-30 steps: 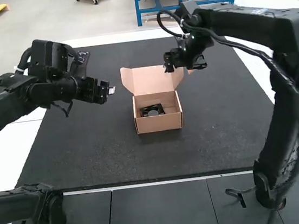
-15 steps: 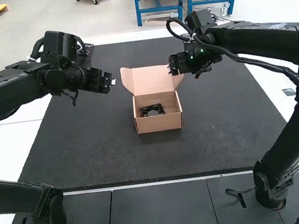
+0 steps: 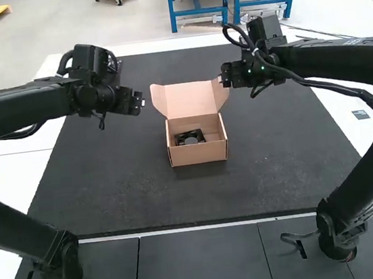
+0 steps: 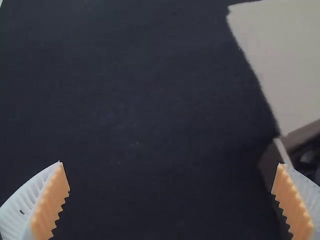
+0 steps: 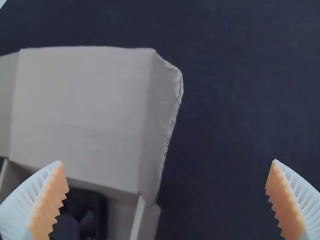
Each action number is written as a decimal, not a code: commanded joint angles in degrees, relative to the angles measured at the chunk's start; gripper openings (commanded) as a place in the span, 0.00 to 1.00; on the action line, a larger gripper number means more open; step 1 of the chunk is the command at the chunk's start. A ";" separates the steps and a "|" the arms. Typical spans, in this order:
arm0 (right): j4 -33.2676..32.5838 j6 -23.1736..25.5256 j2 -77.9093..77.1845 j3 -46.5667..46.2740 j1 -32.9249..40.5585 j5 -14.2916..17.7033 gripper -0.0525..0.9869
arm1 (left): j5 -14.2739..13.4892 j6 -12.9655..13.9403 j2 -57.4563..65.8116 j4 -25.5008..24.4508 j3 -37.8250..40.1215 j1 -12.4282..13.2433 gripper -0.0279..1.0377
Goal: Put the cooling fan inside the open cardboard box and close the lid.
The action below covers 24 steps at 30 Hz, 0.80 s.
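Note:
An open cardboard box (image 3: 198, 148) stands mid-mat, its lid (image 3: 190, 99) leaning back and upright. A black cooling fan (image 3: 189, 138) lies inside it. My left gripper (image 3: 137, 104) hovers open just left of the lid's left edge, nothing between its orange pads (image 4: 50, 197). My right gripper (image 3: 225, 77) hovers open by the lid's upper right corner. In the right wrist view the lid (image 5: 85, 115) lies below my open fingers (image 5: 47, 200), and the fan (image 5: 82, 220) shows dark inside the box. The left wrist view catches the lid (image 4: 280, 65) at its edge.
A black mat (image 3: 110, 183) covers the table, with white table surface (image 3: 0, 176) beyond it at the left and right. Both arms stretch in from the sides above the mat's far half.
The right arm has swung outward and stretched flatter. The left gripper moved up toward the lid's left edge; the right gripper shifted right and up to the lid's corner. Box and fan stayed put.

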 commanded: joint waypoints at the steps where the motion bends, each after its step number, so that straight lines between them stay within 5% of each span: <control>1: 1.31 0.21 0.94 0.56 -0.87 -1.91 0.92 | -2.31 -0.51 2.58 2.02 3.12 1.61 0.92; 24: 6.58 0.91 10.61 3.90 -1.57 -3.84 0.92 | -3.63 -0.33 14.36 9.14 9.62 2.84 0.93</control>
